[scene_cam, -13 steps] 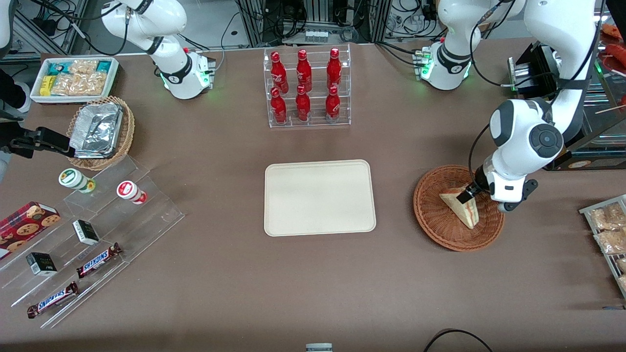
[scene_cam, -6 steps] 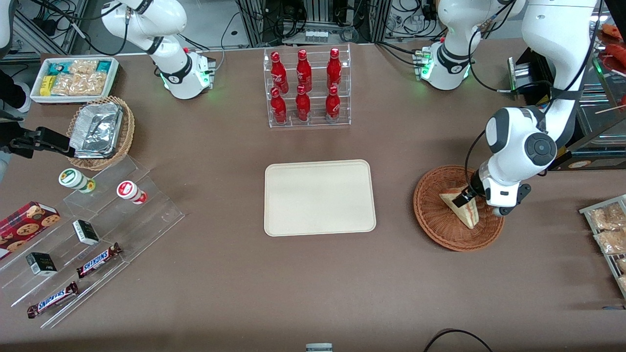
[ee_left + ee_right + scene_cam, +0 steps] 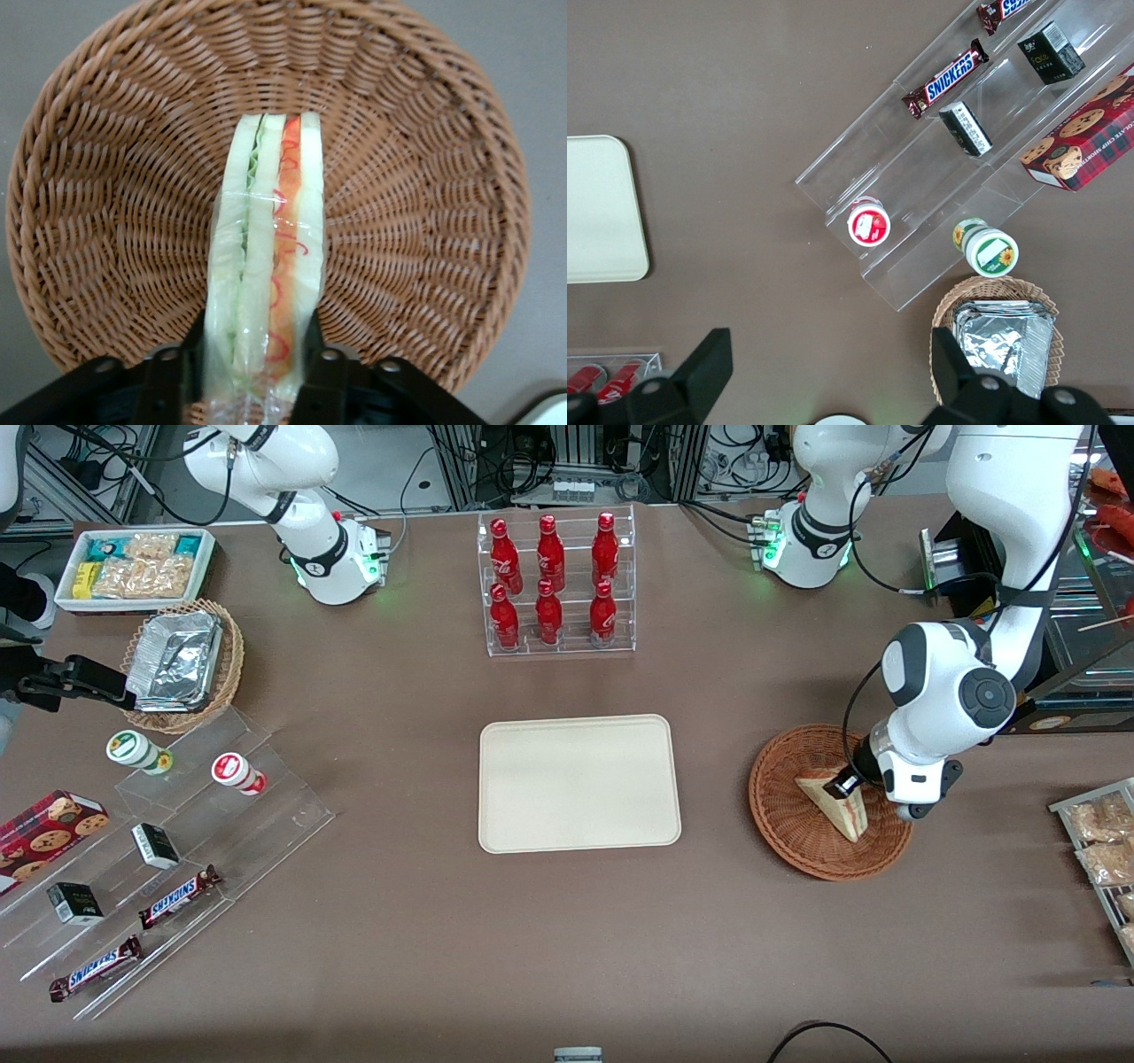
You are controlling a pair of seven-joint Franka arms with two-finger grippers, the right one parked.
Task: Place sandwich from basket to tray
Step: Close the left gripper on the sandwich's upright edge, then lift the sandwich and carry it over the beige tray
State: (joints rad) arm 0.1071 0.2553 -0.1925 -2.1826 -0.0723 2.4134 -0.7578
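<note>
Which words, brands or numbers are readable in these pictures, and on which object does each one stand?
"SNICKERS": on the chocolate bar on the clear acrylic stand, and on two such bars in the front view.
Black boxes, cookie box, red bottles: print too small to read.
Sandwich, basket, tray: no text.
The gripper, in the basket, is shut on the sandwich and bears no text.

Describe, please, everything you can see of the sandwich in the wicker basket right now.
The sandwich is a triangular wedge of pale bread wrapped in clear film, with green and red filling layers showing along its cut edge. It stands on edge in the reddish-brown woven basket, its filling edge facing up toward the wrist camera. The gripper is down in the basket, one dark finger against each bread face, shut on the wedge. The sandwich appears to rest on the basket floor, not yet lifted.
</note>
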